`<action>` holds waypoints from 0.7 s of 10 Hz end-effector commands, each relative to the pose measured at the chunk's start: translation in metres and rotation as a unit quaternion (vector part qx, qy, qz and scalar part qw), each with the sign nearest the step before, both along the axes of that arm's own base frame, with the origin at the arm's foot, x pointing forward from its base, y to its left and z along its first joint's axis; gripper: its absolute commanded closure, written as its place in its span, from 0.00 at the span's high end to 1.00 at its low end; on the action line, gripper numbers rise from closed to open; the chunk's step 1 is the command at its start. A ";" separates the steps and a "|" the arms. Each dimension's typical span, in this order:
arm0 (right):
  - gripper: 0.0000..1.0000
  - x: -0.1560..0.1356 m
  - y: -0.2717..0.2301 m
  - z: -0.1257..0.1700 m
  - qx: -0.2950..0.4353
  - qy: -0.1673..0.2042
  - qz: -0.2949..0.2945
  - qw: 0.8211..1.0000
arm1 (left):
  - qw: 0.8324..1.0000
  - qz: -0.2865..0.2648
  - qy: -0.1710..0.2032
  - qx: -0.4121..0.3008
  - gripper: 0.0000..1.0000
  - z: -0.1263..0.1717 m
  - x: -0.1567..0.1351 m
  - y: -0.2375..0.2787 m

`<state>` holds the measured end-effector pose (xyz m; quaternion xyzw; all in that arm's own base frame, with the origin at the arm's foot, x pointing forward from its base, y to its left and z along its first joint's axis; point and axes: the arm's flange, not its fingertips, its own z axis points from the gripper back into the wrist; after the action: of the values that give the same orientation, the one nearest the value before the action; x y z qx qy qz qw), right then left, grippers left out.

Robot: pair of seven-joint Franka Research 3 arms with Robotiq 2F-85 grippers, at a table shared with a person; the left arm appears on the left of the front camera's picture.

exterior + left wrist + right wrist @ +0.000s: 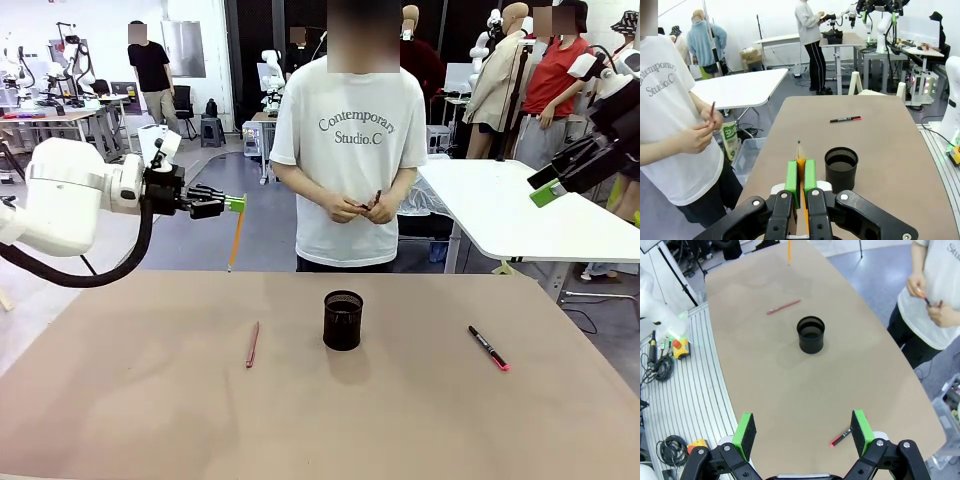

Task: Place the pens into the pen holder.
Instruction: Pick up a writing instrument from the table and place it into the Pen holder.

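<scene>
My left gripper (236,204) is high over the table's far left, shut on a yellow-orange pencil (236,242) that hangs point up. In the left wrist view the pencil (800,156) sticks out between the green pads (792,176). The black mesh pen holder (342,320) stands upright mid-table, right of and below the pencil. A reddish-brown pen (252,344) lies flat to its left. A black marker (488,347) with a pink-red end lies to its right. My right gripper (545,193) hangs open, high at the far right, holding nothing; its pads (861,430) are wide apart above the marker (841,438).
A person stands at the far edge, both hands (365,208) together at the waist around a small thin object. A white table (520,215) stands behind on the right. The brown tabletop (150,420) is bare around the pens and holder.
</scene>
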<state>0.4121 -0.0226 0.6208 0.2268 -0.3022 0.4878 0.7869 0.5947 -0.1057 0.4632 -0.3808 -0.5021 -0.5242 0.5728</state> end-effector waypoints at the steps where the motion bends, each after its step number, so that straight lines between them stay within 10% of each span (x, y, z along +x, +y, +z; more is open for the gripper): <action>1: 1.00 0.000 0.000 0.001 0.002 -0.002 0.001 1.000 | 1.000 0.005 -0.007 0.009 0.00 0.002 -0.025 0.018; 7: 1.00 0.000 0.000 0.001 0.002 -0.002 0.001 1.000 | 0.998 0.068 -0.014 0.010 0.00 0.024 -0.084 0.059</action>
<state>0.4121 -0.0226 0.6206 0.2268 -0.3021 0.4877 0.7870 0.5243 -0.0498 0.4865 -0.3497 -0.5192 -0.5014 0.5973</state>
